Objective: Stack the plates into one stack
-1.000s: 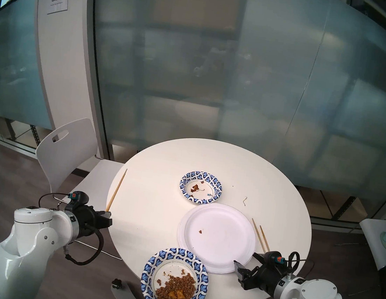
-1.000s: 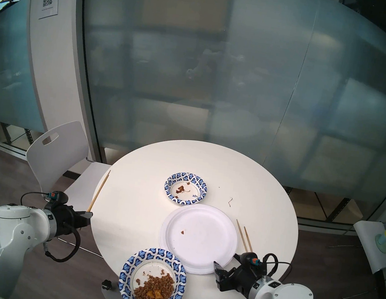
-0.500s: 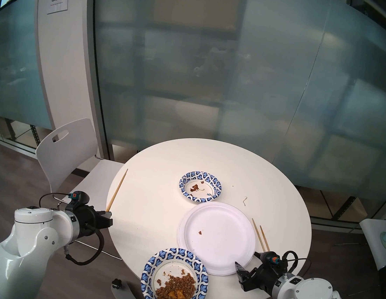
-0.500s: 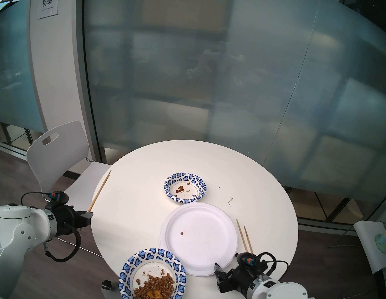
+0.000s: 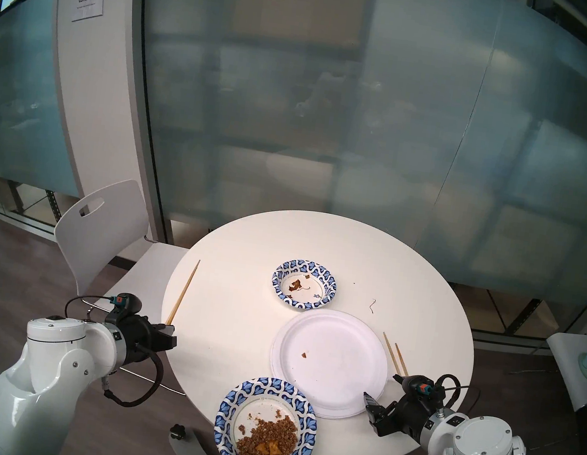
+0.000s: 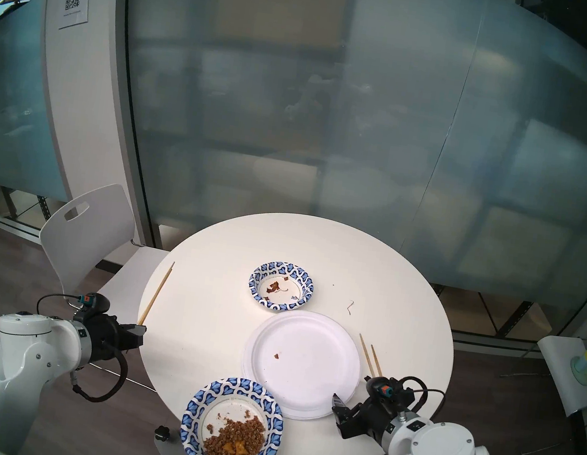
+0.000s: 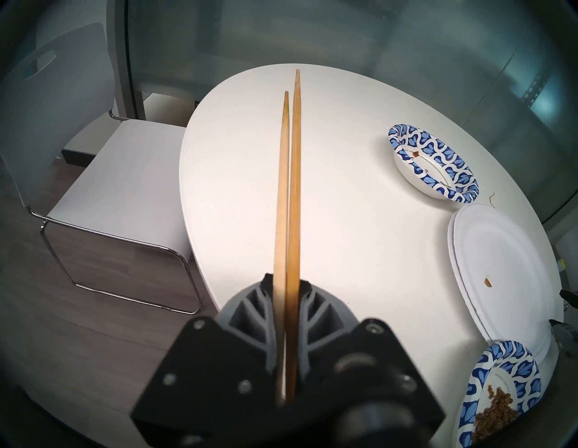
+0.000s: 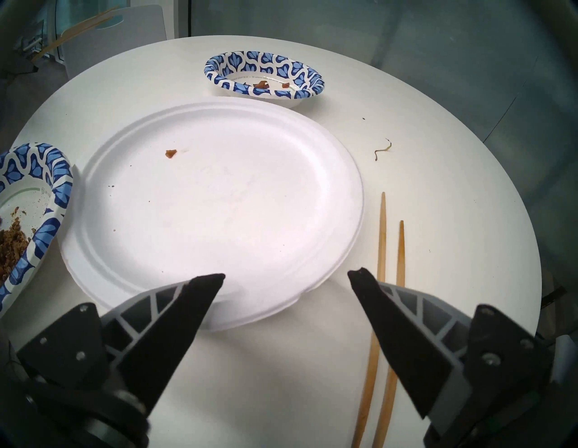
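We see two white plates [image 8: 215, 200] already nested at right-centre of table [image 5: 237, 307]. Far patterned dish [image 5: 303, 284] just beyond their far rim; near patterned dish [image 5: 265, 427], loaded with food scraps, at near table edge, overlapping stack's near-left rim.

Our right gripper [image 8: 286, 277]: fingers spread wide, empty, hovering at stack's near-right rim. Near dish lies left of it, closest of remaining two.

Our left gripper [image 7: 286, 292]: fingers pressed together, pinching chopsticks [image 7: 289, 187], so busy.

We judge right arm better placed for next dish. Loose chopsticks [image 8: 391, 250] lie just right of stack.
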You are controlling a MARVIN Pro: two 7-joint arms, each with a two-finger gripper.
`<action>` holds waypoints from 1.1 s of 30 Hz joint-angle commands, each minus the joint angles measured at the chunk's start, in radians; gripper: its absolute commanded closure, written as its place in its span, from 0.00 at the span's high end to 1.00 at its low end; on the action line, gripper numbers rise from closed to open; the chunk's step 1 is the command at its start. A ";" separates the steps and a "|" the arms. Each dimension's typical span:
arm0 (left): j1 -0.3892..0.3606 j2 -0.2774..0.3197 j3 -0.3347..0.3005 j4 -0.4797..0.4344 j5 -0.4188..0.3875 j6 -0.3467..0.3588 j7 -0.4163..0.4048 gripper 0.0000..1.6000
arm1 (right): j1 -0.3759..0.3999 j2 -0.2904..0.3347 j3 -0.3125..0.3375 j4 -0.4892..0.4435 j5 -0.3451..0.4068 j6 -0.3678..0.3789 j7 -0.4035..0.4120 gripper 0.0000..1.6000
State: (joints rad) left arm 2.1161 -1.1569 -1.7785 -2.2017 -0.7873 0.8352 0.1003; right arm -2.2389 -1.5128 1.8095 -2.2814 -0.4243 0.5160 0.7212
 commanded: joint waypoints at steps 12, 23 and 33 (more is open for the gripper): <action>0.003 -0.001 0.009 -0.027 -0.006 0.021 0.002 0.00 | 0.103 -0.134 0.108 -0.038 0.231 -0.052 0.005 0.93; -0.010 -0.010 0.044 -0.048 -0.004 0.049 0.026 0.00 | 0.238 -0.158 0.122 0.082 0.387 -0.094 -0.006 0.90; -0.008 -0.020 0.083 -0.079 0.007 0.056 0.059 0.00 | 0.337 -0.132 0.115 0.180 0.481 -0.103 -0.015 0.94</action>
State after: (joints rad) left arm 2.1087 -1.1697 -1.7092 -2.2355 -0.7903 0.8977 0.1475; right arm -2.0105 -1.6616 1.9370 -2.1354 -0.0156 0.4300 0.7109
